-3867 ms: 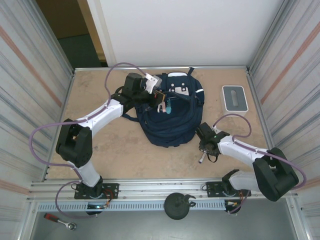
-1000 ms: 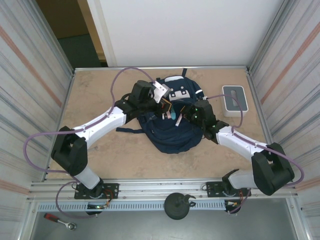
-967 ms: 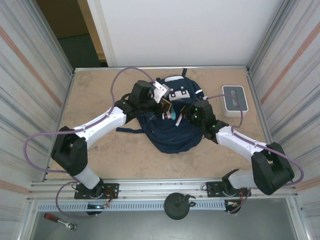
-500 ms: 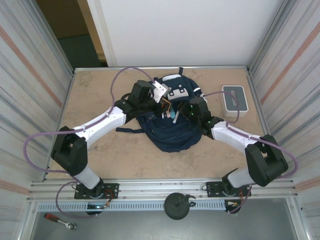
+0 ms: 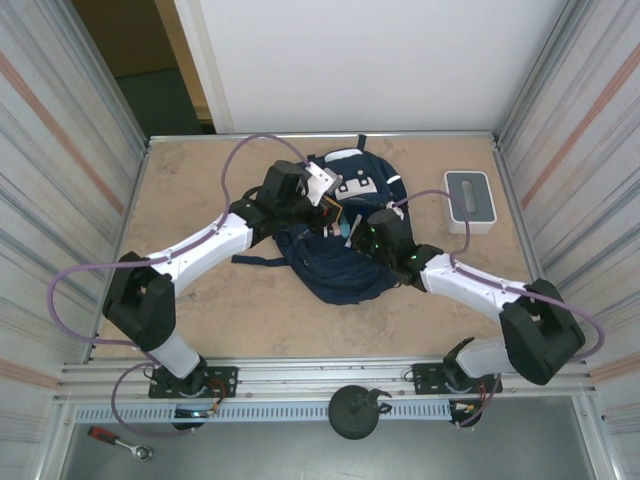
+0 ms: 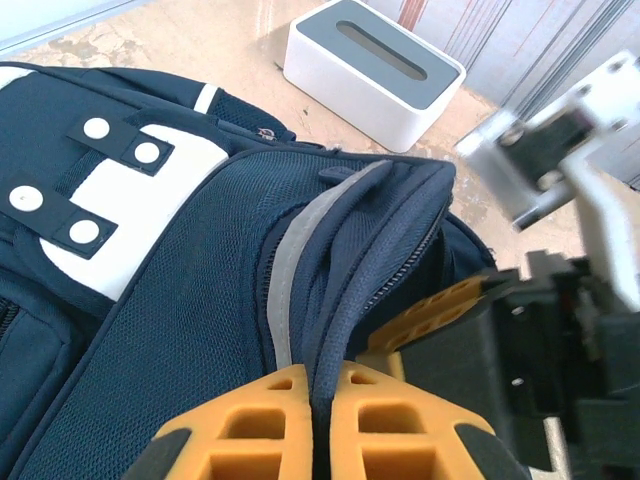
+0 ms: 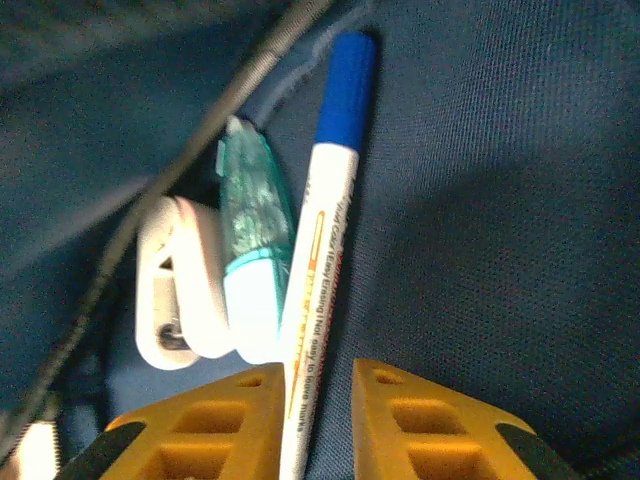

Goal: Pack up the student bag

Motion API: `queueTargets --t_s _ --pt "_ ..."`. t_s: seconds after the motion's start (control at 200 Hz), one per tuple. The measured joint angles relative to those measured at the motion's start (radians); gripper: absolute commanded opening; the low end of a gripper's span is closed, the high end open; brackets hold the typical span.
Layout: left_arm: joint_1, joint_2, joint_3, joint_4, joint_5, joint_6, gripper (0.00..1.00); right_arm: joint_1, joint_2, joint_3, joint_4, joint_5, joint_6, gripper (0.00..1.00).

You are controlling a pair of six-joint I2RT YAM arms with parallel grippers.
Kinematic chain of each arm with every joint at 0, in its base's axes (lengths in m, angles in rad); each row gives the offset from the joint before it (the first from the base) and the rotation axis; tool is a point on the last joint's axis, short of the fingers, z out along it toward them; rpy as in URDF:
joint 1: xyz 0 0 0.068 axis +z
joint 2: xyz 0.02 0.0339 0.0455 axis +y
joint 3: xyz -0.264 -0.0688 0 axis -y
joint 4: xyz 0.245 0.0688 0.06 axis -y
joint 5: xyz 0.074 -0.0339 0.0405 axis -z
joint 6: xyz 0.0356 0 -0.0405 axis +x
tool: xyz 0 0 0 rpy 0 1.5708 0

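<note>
At mid-table the bag (image 5: 338,272) lies with its zip edge clamped between the jaws of the left gripper (image 6: 318,395) — the step in hand looks like loading pens into the held-open mouth. The right gripper (image 7: 318,385) has its jaws a little apart around the tail of a marker (image 7: 322,230) (its thickness keeps them apart, so it is held). Next, I judge, it must carry the marker further into the mouth and let it go.
</note>
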Motion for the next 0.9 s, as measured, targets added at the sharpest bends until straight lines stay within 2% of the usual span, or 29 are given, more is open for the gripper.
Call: queueTargets --t_s 0.271,0.546,0.736,0.902 --pt "0.000 0.000 0.000 -0.017 -0.016 0.002 0.00 -0.001 0.122 0.068 0.000 0.031 -0.016 0.12" --pt "-0.002 0.000 0.000 -0.022 -0.015 0.005 0.00 -0.042 0.206 0.149 0.064 0.021 -0.044 0.13" --pt "-0.002 0.004 0.000 -0.021 -0.015 0.009 0.00 -0.060 0.180 0.139 0.079 -0.006 -0.085 0.18" --pt "-0.006 0.005 0.000 -0.019 -0.019 0.013 0.00 -0.061 0.038 0.056 0.044 -0.039 -0.130 0.23"
